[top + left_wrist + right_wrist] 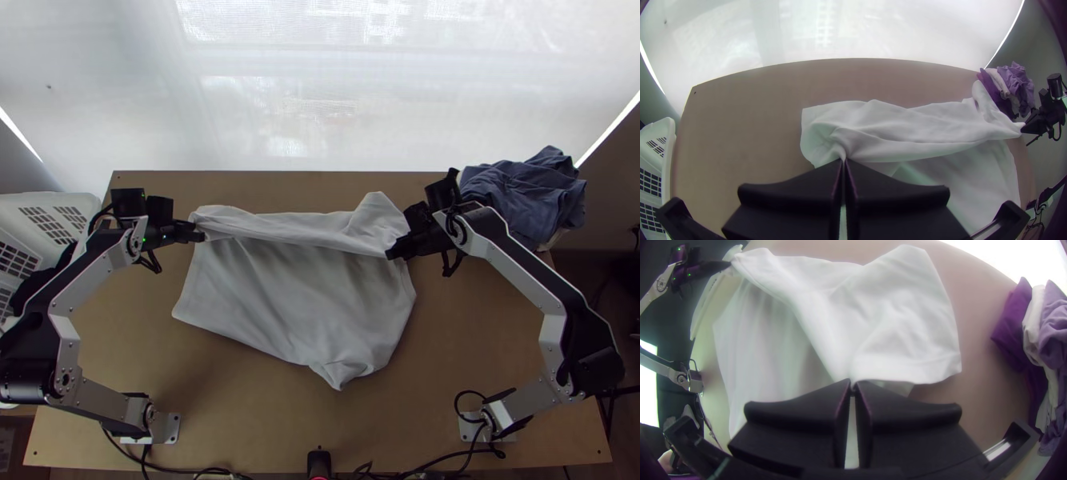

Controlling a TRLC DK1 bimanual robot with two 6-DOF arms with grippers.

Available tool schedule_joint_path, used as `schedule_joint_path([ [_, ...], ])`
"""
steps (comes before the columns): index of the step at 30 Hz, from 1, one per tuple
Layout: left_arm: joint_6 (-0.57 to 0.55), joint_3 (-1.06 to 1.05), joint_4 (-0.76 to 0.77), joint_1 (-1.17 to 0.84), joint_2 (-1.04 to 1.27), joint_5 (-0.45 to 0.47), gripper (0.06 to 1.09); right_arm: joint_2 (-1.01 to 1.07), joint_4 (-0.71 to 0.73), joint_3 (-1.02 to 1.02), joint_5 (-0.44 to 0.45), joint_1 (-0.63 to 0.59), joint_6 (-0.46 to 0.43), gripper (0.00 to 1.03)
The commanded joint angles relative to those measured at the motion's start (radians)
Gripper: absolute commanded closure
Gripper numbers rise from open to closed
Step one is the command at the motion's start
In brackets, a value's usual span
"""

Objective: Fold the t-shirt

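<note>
Pinching the mid-table t-shirt (296, 288) between closed fingers at its ten and two o'clock, the left gripper (844, 161) and right gripper (853, 384) hold a seemingly early fold toward twelve, most folding undone.

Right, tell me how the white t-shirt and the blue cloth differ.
The t-shirt lies mostly spread, its far part folded over; the blue cloth is bunched in a heap. The left gripper and right gripper pinch the t-shirt; neither holds the blue cloth. Both look creased.
</note>
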Motion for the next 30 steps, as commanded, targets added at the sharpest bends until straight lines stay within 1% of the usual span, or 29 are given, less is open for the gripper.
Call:
schedule_joint_path([
  [1, 0.001, -0.034, 0.005, -0.001, -0.014, -0.001, 1.05, -0.006, 0.013, -0.042, 0.000, 0.007, 0.001, 1.00],
  [7, 0.001, -0.070, 0.012, -0.002, -0.024, -0.001, 1.05, -0.009, 0.033, -0.094, 0.000, 0.023, 0.001, 1.00],
  [19, 0.009, -0.163, 0.038, -0.013, -0.067, -0.001, 1.05, -0.007, 0.071, -0.147, 0.000, 0.014, -0.002, 1.00],
  [24, 0.052, -0.200, 0.046, -0.013, -0.086, -0.002, 1.05, -0.007, 0.082, -0.163, 0.000, 0.004, -0.001, 1.00],
  [30, 0.053, -0.246, 0.086, -0.014, -0.072, -0.002, 1.05, 0.003, 0.099, -0.172, 0.000, 0.005, 0.001, 1.00],
])
